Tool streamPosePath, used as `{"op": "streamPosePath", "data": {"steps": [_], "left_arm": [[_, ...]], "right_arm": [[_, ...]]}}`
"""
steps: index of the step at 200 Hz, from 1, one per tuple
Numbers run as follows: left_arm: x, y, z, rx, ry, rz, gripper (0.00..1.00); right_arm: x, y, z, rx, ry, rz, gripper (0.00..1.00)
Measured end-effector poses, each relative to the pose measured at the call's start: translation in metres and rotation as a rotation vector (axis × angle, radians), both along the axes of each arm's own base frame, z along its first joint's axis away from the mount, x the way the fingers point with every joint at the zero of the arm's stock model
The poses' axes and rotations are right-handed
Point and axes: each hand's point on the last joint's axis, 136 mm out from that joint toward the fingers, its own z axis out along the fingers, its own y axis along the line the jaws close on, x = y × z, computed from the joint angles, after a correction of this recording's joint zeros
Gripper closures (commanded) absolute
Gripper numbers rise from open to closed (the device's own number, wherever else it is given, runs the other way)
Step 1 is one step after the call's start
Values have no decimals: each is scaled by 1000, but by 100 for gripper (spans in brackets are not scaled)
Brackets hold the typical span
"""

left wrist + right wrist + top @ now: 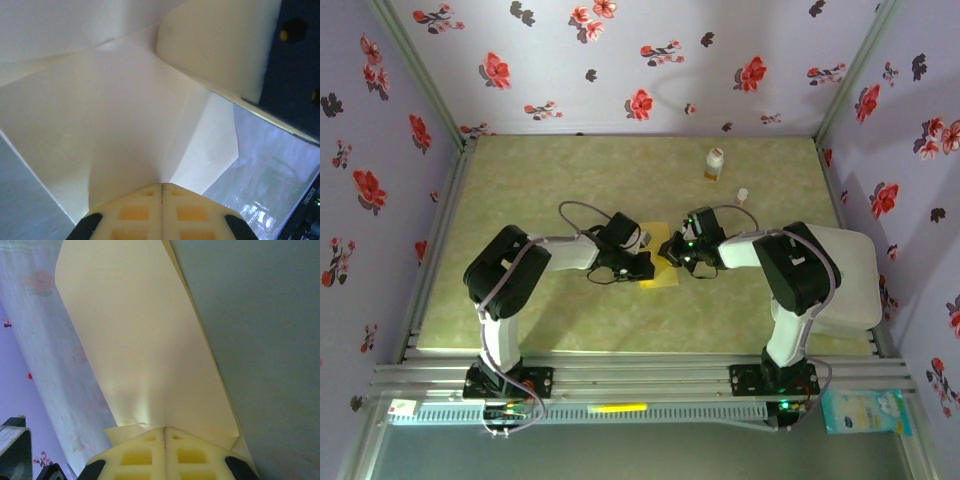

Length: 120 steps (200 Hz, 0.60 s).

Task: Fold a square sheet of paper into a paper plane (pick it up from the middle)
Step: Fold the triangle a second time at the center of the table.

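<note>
**Both grippers clamped on the yellow sheet, mid-surface**

From above, my two wrists crowd together and cover most of the sheet of paper (660, 277). Yellow slivers peek out on either side of my left gripper (640, 263) and right gripper (671, 251), and the fingertips are too small and dark to read there. The sheet's outline is hidden, so I can't call its shape.

Up close it's clearer. On the left wrist camera my left gripper (162, 186) is fully closed, pads pressed together with the paper pinched between them and creases fanning away from the tips. Up and to the right, a cream finger (215, 45) of my right gripper sits against the same sheet, cut off by the frame edge. The right wrist camera has my right gripper (165, 429) closed just as tight on the paper. A long flap runs away from the tips, and a small folded corner sits beside the left pad. Whether the sheet rests on the surface (540, 190) or hangs lifted, I can't tell.

A white-and-orange bottle (714, 163) stands well beyond my right gripper. A small white item (742, 196) lies nearer, off to its right, too tiny to identify. A pale board (855, 270) lies under my right elbow.
</note>
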Motion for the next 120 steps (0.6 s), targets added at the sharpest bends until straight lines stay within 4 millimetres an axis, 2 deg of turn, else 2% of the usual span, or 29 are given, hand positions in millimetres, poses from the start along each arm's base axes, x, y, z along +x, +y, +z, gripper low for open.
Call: {"op": "streamPosePath", "data": {"steps": [120], "left_arm": [[-18, 19, -1, 17, 3, 4, 100]], "right_arm": [[0, 0, 0, -1, 1, 0, 100]]}}
